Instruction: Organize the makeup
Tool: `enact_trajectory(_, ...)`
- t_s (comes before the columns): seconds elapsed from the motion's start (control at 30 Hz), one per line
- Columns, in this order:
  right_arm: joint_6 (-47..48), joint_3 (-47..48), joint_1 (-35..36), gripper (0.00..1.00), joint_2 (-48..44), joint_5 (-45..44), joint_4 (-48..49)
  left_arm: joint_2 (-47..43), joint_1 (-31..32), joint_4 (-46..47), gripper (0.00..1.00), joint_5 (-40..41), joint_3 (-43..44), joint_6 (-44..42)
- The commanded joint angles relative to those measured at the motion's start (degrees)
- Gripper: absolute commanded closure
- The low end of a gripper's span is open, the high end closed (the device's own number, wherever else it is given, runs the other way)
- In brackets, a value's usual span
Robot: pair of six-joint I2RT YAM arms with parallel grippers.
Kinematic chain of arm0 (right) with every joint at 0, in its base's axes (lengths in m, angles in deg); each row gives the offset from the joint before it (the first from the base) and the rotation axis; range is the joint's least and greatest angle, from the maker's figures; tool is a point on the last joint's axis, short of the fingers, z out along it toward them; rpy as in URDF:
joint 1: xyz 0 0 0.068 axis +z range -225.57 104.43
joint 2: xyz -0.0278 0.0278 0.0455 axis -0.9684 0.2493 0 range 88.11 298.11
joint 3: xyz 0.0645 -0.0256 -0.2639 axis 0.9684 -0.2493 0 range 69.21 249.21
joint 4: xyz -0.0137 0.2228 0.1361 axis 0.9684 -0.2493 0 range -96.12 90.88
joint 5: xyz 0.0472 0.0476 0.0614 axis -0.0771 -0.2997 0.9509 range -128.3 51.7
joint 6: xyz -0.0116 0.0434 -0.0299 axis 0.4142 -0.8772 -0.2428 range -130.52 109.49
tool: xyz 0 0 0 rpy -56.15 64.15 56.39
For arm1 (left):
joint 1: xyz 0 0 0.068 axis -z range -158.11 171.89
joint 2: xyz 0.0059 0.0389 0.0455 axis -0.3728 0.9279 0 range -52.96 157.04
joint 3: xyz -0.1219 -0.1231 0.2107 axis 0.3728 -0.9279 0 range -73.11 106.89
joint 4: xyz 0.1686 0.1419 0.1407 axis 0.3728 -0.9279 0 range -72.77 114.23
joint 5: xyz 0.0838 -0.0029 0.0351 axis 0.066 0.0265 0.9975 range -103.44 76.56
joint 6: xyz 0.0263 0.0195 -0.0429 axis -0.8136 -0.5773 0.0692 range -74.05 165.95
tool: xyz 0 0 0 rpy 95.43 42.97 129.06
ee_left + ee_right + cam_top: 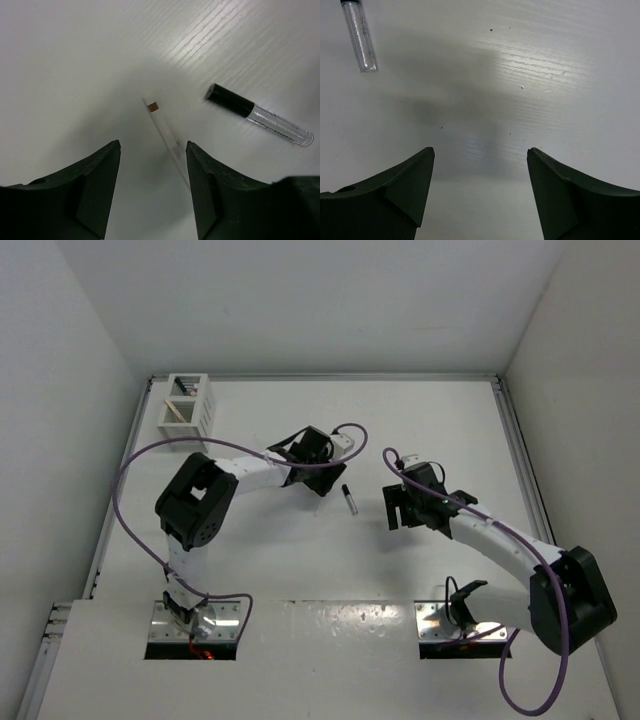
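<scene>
From above, the bare white table (300, 570) carries a white slatted box (200, 415) in its far left corner, with a long tan wooden stick (177, 408) leaning in it; other small things sit in there too, too small to name; the left gripper (316, 472) reaches to the middle of the table and the right gripper (397, 508) hangs opposite it; between the two lies a short clear tube with a black cap (350, 500), flat on the table and touched by neither.

At the left wrist, the two dark fingers stand well apart and grip nothing; a thin pale stick with a small brown tip (165, 132) lies on the table, tip away from the fingers, slanting in towards the finger on the right of the view; I cannot tell whether it touches that finger; the capped tube lies off to the right, outside the jaws.

At the right wrist, the jaws stand wide with only bare table between them; the tube's clear end shows at the top left, well apart from the fingers.
</scene>
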Motion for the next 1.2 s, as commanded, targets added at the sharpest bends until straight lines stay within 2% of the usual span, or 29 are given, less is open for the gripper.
enact_trajectory(0.0, -0.83, 0.17, -0.33, 0.24, -0.68, -0.97, 1.31, 2.22, 1.88, -2.16, 0.4, 2.21, 1.6, -0.89)
enact_trajectory(0.17, 0.49, 0.87, -0.68, 0.24, 0.29, -0.62, 1.39, 2.83, 2.93, -2.17, 0.4, 3.34, 0.54, -1.42)
enact_trajectory(0.27, 0.58, 1.13, -0.85, 0.24, 0.03, -0.18, 1.31, 3.37, 2.93, -2.69, 0.55, 5.98, 0.02, -1.42)
enact_trajectory(0.3, 0.49, 1.14, -0.85, 0.24, 0.81, -0.09, 1.31, 3.37, 2.93, -2.7, 0.62, 5.99, 0.02, -1.42)
enact_trajectory(0.33, 0.58, 1.31, -0.94, 0.24, 0.9, 0.0, 1.48, 3.98, 2.93, -2.7, 0.76, 5.99, 0.02, -1.42)
enact_trajectory(0.4, 0.84, 1.49, -0.94, 0.24, 0.82, -0.09, 1.39, 3.98, 1.36, -3.31, 0.86, 5.46, 0.02, -1.42)
enact_trajectory(0.43, 0.84, 1.4, -1.03, 0.24, 0.9, -0.18, 1.39, 3.98, 1.35, -3.31, 0.95, 4.77, 0.02, -0.81)
enact_trajectory(0.47, 1.1, 1.66, -1.2, 0.24, 1.08, -0.09, 1.31, 3.98, 0.65, -3.84, 0.99, 4.76, 0.02, -0.81)
enact_trajectory(0.57, 1.28, 1.93, -1.29, 0.24, 1.17, -0.09, 1.04, 3.98, -0.58, -4.37, 1.0, 3.62, 0.63, -0.81)
enact_trajectory(0.7, 1.37, 2.45, -1.12, 0.24, 1.61, -0.09, 0.78, 1.97, -4.7, -6.03, 1.0, -2.95, 1.85, -0.28)
enact_trajectory(0.73, 1.37, 2.63, -1.2, 0.24, 1.78, 0.09, 0.95, 1.18, -6.02, -6.04, 1.0, -9.59, 2.38, -0.28)
enact_trajectory(0.8, 1.72, 2.89, -1.29, 0.24, 1.87, 0.35, 1.04, -1.81, -8.66, -6.04, 1.0, -17.79, 2.91, -0.28)
enact_trajectory(0.83, 2.42, 2.98, -1.38, 0.24, 1.87, 0.87, 1.48, -2.86, -11.28, -6.04, 1.0, -26.01, 3.7, -0.8)
enact_trajectory(0.93, 3.12, 3.16, -1.73, 0.24, 1.96, 1.75, 2.18, -6.73, -15.68, -4.29, 1.0, -38.78, 5.98, -1.42)
enact_trajectory(1.0, 3.74, 3.77, -2.08, 0.24, 1.7, 3.42, 4.02, -8.66, -18.23, -2.63, 1.0, -45.3, 8.44, -0.73)
enact_trajectory(1.07, 4.18, 4.56, -2.26, 0.24, 1.78, 5.09, 4.99, -9.46, -19.65, -0.6, 1.0, -48.49, 10.03, 1.47)
enact_trajectory(1.17, 5.32, 7.1, -2.08, 0.24, 2.75, 7.2, 5.88, -11.13, -22.11, 7.56, 1.0, -52.27, 11.7, 9.1)
